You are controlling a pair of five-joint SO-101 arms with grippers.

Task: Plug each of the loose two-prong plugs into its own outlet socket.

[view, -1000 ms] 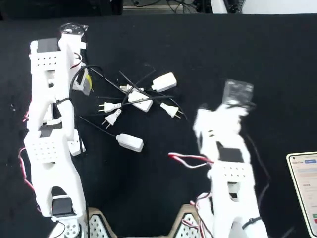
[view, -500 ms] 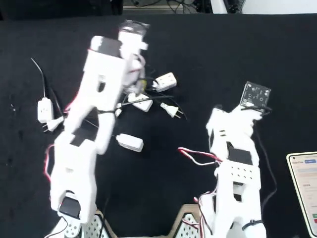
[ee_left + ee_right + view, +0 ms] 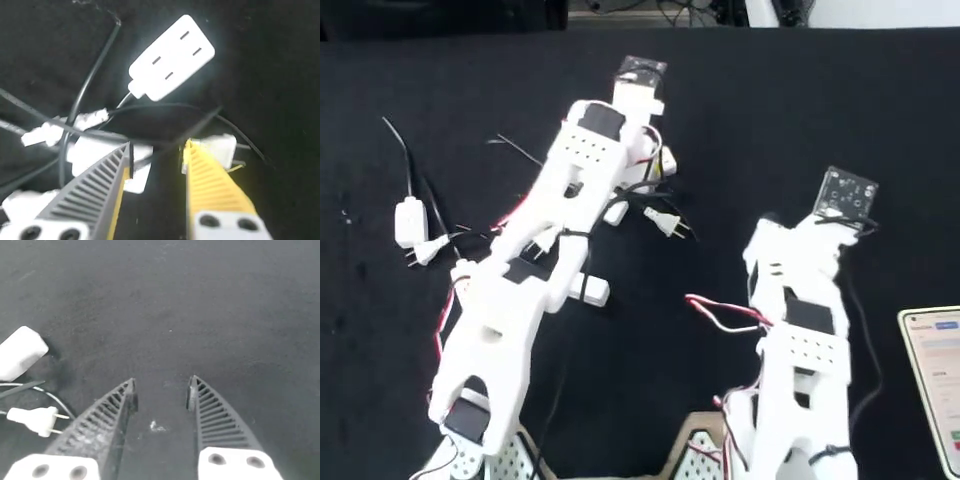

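Nearest, at the right table edge, phone. Next, right claw spread open, gripping nothing, over bare mat: wide free room ahead and toward the right edge. Level with it, far left and well apart, second socket, open mat beyond. Between the arms, plug lying loose, just beside left claw. Left claw likewise open and holding nothing, above tangled cords, socket just beyond its tips.

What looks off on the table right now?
The cords lie tangled in a heap under the open left gripper, and a black one runs just past its fingertips. One outlet socket sits far left in the high view, apart from the rest. Nothing looks damaged.
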